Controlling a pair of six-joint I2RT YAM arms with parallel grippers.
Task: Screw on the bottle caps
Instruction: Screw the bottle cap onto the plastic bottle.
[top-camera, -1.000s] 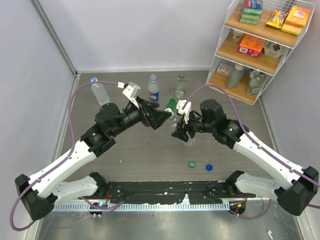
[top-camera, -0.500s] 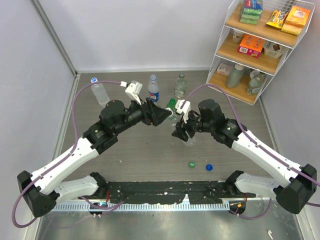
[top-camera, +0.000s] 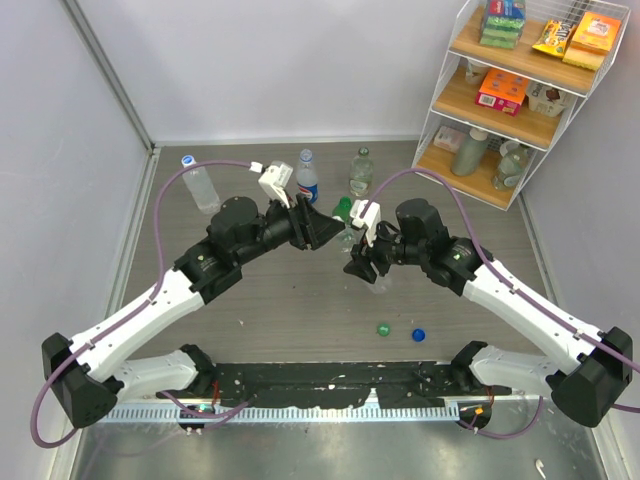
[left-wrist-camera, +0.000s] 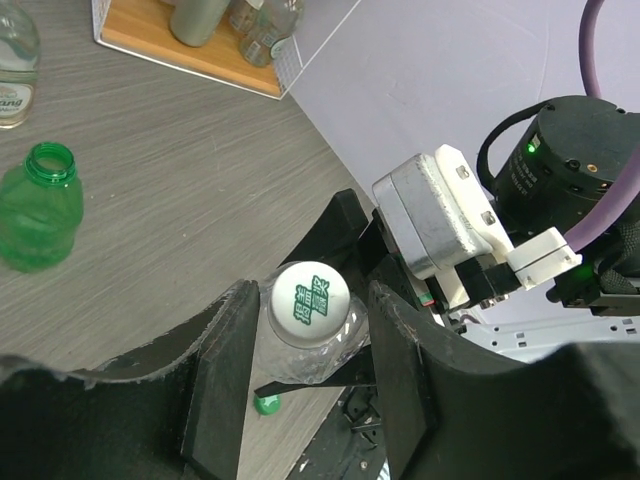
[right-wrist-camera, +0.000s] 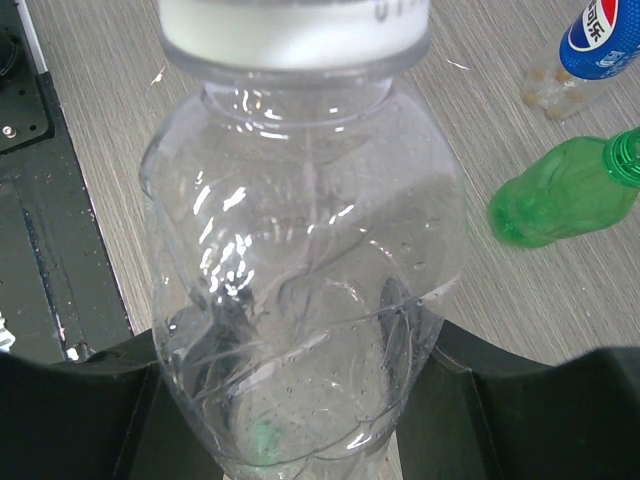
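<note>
Clear bottle gripped mid-bench, its white cap flanked by the other arm.

Nearest, just past the black front rail (top-camera: 330, 385), the green cap (top-camera: 382, 328) and the blue cap (top-camera: 418, 335) lie loose and slightly apart on open bench (top-camera: 280, 310). Over the middle, the right jaws grasp the clear bottle (right-wrist-camera: 300, 250) by its body. The white cap (left-wrist-camera: 309, 303) sits on its neck, and the left jaws straddle it, parted, with a narrow gap on each side. Just beyond is the uncapped green bottle (left-wrist-camera: 38, 210). Farther back, the cola bottle (top-camera: 307, 178) stands near the rear wall, and a wire shelf (top-camera: 520, 100) fills the far right corner. A capped clear bottle stands at the back near the left wall.
</note>
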